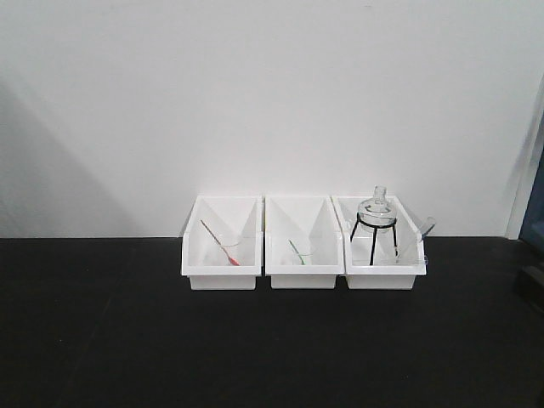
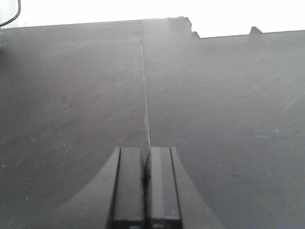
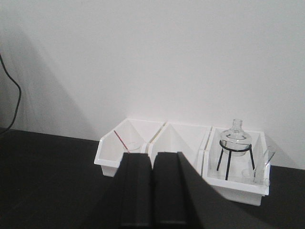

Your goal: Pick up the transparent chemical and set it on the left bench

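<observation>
The transparent chemical (image 1: 414, 244) is a small clear beaker with a pale dropper leaning in it. It stands at the right end of the right white bin (image 1: 381, 276). It also shows in the right wrist view (image 3: 257, 172), far right of my right gripper (image 3: 152, 155). That gripper is shut and empty, well above the black bench in front of the bins. My left gripper (image 2: 146, 152) is shut and empty over bare black bench (image 2: 214, 119), with the lower edges of white bins at the top right of its view. The tip of my right gripper shows at the right edge of the front view.
A round glass flask on a black tripod (image 1: 375, 223) shares the right bin. The left bin (image 1: 220, 274) holds a beaker with a red stick (image 1: 226, 249). The middle bin (image 1: 303, 272) holds a beaker with a green stick (image 1: 300, 253). A white wall stands behind.
</observation>
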Available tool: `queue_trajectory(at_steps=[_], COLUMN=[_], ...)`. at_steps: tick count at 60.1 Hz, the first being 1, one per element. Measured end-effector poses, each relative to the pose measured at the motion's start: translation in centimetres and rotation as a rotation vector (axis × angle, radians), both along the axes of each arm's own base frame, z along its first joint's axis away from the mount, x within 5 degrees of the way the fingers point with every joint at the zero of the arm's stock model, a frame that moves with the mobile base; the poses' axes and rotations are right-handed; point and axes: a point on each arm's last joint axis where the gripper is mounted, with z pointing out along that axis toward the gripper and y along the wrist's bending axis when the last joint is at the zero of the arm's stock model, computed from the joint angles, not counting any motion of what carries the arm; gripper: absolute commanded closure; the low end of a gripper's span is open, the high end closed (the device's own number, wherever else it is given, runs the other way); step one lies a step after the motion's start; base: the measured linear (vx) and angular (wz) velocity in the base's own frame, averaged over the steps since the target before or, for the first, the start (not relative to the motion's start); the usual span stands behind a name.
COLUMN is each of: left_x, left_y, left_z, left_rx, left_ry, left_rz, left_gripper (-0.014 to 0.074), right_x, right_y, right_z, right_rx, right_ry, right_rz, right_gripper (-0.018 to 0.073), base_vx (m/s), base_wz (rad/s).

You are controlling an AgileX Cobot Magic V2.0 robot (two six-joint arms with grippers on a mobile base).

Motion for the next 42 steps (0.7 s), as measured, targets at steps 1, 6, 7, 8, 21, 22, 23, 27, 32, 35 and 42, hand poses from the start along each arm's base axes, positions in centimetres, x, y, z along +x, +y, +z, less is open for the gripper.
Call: queue_trajectory(at_steps=[1,6,7,8,21,22,23,27,32,35,42], left_x=[0.0,0.0,0.0,0.0,0.0,0.0,0.0,0.0,0.0,0.0,0.0], left_y=[0.0,0.0,0.0,0.0,0.0,0.0,0.0,0.0,0.0,0.0,0.0], left_z=[0.0,0.0,0.0,0.0,0.0,0.0,0.0,0.0,0.0,0.0,0.0], left_rx=[0.0,0.0,0.0,0.0,0.0,0.0,0.0,0.0,0.0,0.0,0.0], left_ry=[0.0,0.0,0.0,0.0,0.0,0.0,0.0,0.0,0.0,0.0,0.0], left_rz=[0.0,0.0,0.0,0.0,0.0,0.0,0.0,0.0,0.0,0.0,0.0], left_gripper=[0.06,0.06,0.06,0.06,0.06,0.06,0.06,0.06,0.06,0.06,0.06], right_x=[-0.2,-0.9,-1.0,-1.1,-1.5,-1.5,-1.5,-1.4,-1.4,-1.4,-1.4], right_y=[-0.1,-0.3,-0.4,-0.4,-0.5,-0.5,-0.5,-0.6,-0.7,-0.7,-0.7], right_z=[-0.1,-0.1,-0.1,-0.1,0.1,0.0,0.0,0.0,0.0,0.0,-0.1], right_rx=[0.002,0.01,0.011,0.012,0.019,0.018,0.018,0.017,0.03,0.039,0.004], right_ry=[-0.001,-0.024,-0.026,-0.028,-0.041,-0.04,-0.041,-0.037,-0.031,-0.028,-0.04], right_rz=[0.0,-0.001,-0.001,-0.001,-0.003,-0.003,-0.003,-0.011,-0.019,-0.019,-0.021], right_gripper=[0.0566,0.0566,0.0566,0.0566,0.0566,0.0566,0.0566,0.0566,0.0566,0.0566,0.0566], base_vx=[0.0,0.0,0.0,0.0,0.0,0.0,0.0,0.0,0.0,0.0,0.0], base_wz=[0.0,0.0,0.0,0.0,0.0,0.0,0.0,0.0,0.0,0.0,0.0])
